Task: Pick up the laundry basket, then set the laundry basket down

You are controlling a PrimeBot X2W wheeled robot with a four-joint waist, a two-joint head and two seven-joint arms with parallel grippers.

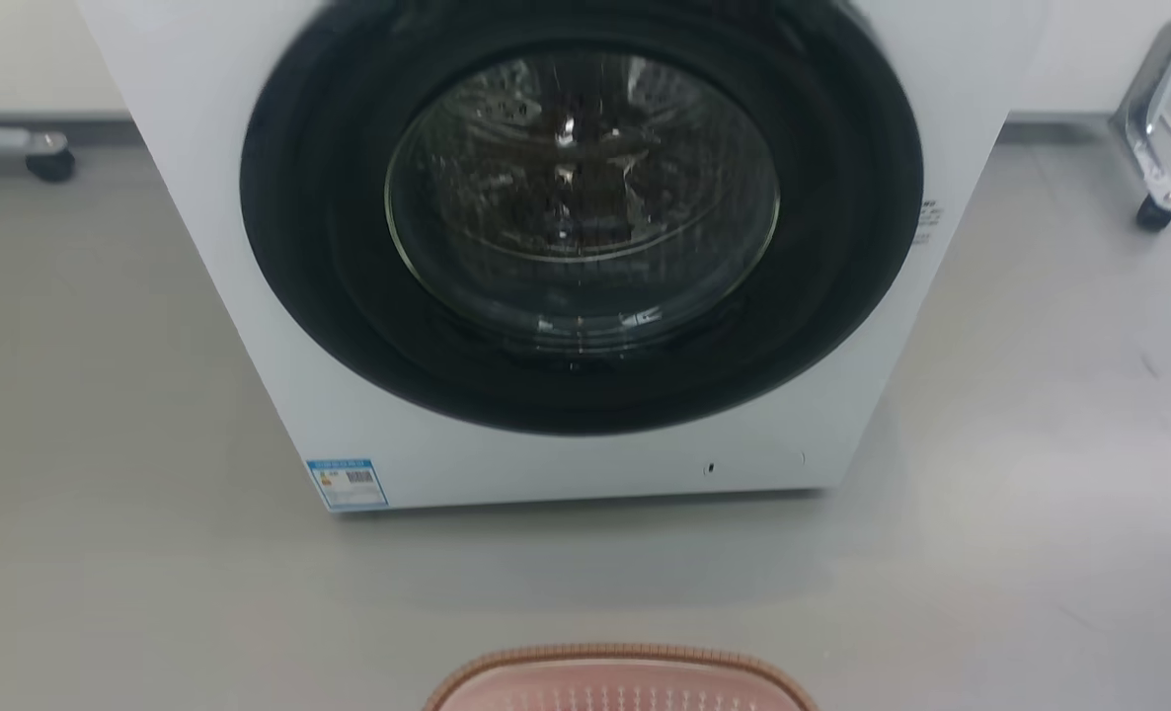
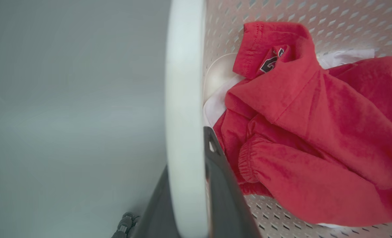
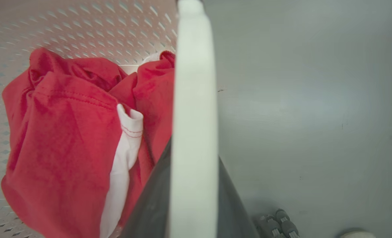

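White washing machine (image 1: 581,217), round door shut, on grey floor (image 1: 102,444), in front of it at head view's bottom edge pink perforated laundry basket (image 1: 620,681) with tan woven-look rim, holding crumpled red garment (image 2: 315,132) over white garment (image 3: 123,165), jaws of left gripper (image 2: 187,152) and right gripper (image 3: 194,155) each closed on a white side handle (image 2: 184,82).

The left fingers (image 2: 224,195) are seen as long, flat, dark grey blades, matt and smooth, with a small triangular cut-out (image 2: 212,146) near one tip. A black caster wheel (image 2: 124,224) is seen on the floor beyond them. The right fingers (image 3: 151,205) are shown in the same dark, tapering form.
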